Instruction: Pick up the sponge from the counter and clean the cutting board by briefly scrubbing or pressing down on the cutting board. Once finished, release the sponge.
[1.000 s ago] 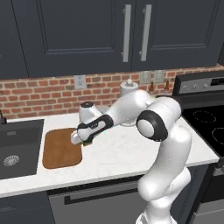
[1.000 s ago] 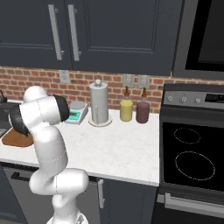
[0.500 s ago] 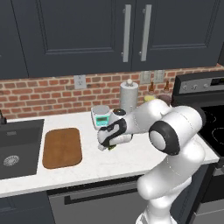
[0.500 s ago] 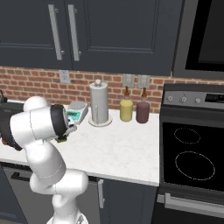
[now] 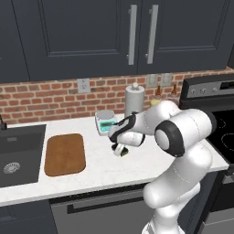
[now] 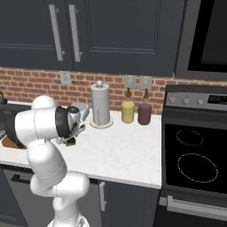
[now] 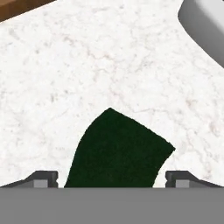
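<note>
My gripper (image 5: 119, 150) is open around the sponge (image 7: 117, 151) on the counter (image 7: 65, 78), loads of bare white stone ahead of me, cutting board (image 5: 65, 154) well off to one side, scale (image 5: 105, 122) close behind.

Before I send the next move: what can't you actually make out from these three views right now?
- Grip on the sponge: hand view cuts the fingertips at its bottom edge, so contact is unclear.
- Gripper: left base view shows it too small to read its opening.
- Cutting board: right base view, mostly hidden behind the arm.
- Sponge's underside: faces away in the hand view.
</note>
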